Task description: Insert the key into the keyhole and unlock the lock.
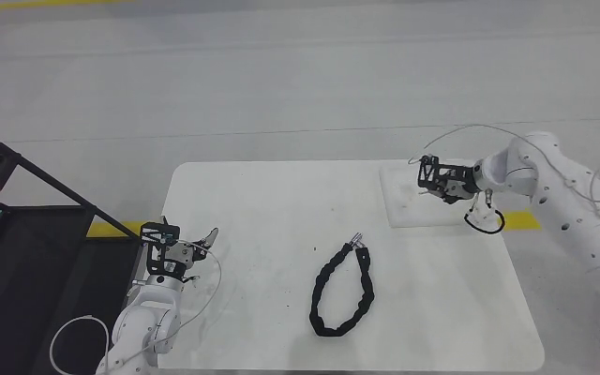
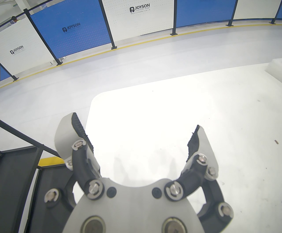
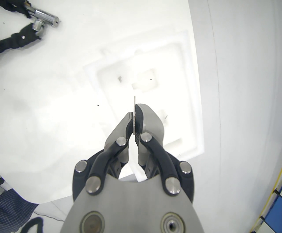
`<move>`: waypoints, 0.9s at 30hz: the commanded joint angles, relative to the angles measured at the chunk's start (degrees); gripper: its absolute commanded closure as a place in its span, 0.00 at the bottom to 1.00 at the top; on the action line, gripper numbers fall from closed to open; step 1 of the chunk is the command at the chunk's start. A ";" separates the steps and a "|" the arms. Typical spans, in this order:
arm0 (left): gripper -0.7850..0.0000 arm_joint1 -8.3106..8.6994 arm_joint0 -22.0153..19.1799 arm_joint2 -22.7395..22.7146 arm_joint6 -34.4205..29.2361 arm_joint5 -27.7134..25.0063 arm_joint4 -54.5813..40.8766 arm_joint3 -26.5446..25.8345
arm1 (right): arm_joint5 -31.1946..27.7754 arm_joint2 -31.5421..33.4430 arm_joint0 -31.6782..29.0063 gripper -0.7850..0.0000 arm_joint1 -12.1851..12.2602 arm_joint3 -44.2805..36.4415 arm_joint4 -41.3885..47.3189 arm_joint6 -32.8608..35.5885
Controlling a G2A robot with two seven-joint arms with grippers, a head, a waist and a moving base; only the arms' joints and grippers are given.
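Key (image 3: 134, 102) is being pinched edge-on by the right end effector (image 3: 134, 113) above the foam tray (image 3: 189, 88), blade jutting forward for insertion. Chain lock (image 1: 342, 292) is lying on the desk (image 1: 253, 216), steel cylinder (image 3: 47, 18) facing that arm. Left end effector (image 2: 136, 123) is hovering wide open, likely to steady it.

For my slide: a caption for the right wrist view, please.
Right gripper shut on the key over the foam tray; chain lock nearby.
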 commanded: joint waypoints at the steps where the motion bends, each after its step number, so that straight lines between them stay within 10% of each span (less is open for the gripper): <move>1: 0.00 0.00 0.00 0.00 0.00 0.00 0.00 0.00 | 0.03 1.35 -2.15 1.00 1.51 -1.65 0.51 -1.70; 27: 0.00 0.00 0.00 0.00 0.00 0.00 0.00 0.00 | 0.03 -14.54 -6.89 1.00 8.35 -2.56 -5.60 -50.43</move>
